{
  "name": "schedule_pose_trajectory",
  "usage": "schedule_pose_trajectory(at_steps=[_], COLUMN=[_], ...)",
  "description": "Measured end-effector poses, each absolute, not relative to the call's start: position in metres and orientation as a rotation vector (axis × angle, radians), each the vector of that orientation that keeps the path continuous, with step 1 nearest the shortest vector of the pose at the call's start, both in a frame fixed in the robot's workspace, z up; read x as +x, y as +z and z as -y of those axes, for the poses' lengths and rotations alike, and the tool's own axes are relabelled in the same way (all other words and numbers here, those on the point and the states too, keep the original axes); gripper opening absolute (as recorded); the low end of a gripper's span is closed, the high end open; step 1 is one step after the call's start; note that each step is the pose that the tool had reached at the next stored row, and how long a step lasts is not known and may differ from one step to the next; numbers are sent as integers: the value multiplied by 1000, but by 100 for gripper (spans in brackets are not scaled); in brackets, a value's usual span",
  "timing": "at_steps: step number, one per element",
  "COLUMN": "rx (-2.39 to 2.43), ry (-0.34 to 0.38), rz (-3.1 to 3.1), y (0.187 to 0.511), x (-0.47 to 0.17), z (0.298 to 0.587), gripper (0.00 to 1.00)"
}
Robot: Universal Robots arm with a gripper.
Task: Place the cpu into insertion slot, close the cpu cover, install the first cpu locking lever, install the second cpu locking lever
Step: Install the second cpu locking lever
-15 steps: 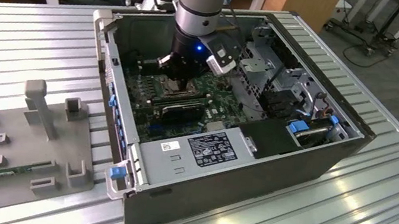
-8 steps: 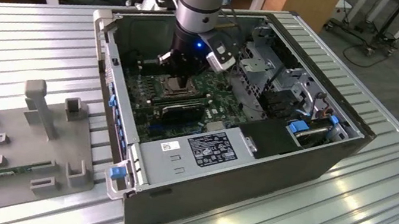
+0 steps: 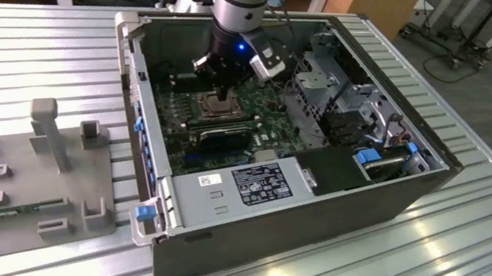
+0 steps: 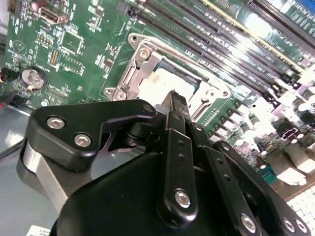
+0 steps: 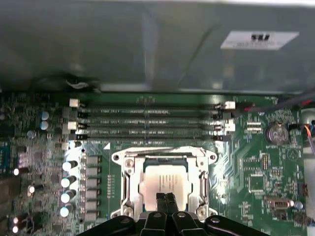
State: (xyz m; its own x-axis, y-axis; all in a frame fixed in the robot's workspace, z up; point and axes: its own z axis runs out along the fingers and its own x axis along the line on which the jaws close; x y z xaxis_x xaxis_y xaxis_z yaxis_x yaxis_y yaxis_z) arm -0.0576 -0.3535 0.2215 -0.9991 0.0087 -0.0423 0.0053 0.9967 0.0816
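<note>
We find the cpu (image 5: pixel 165 183) seated in the insertion slot (image 5: pixel 129 183), cover apparently closed; gripper (image 5: pixel 166 202) narrow, empty, levers unconfirmed.

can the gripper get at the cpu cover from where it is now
Probably yes. The gripper hangs right above the cpu in the insertion slot, fingers together. The cpu cover frames the chip with nothing lying over it in both wrist views, and the computer case is open on top.
</note>
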Motion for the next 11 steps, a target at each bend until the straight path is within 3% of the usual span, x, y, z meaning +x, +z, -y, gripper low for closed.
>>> schedule_pose_trajectory(at_steps=[11], rx=[11], ry=[126], rz=[-3096], y=[225], x=[-58], z=[353], gripper=[11])
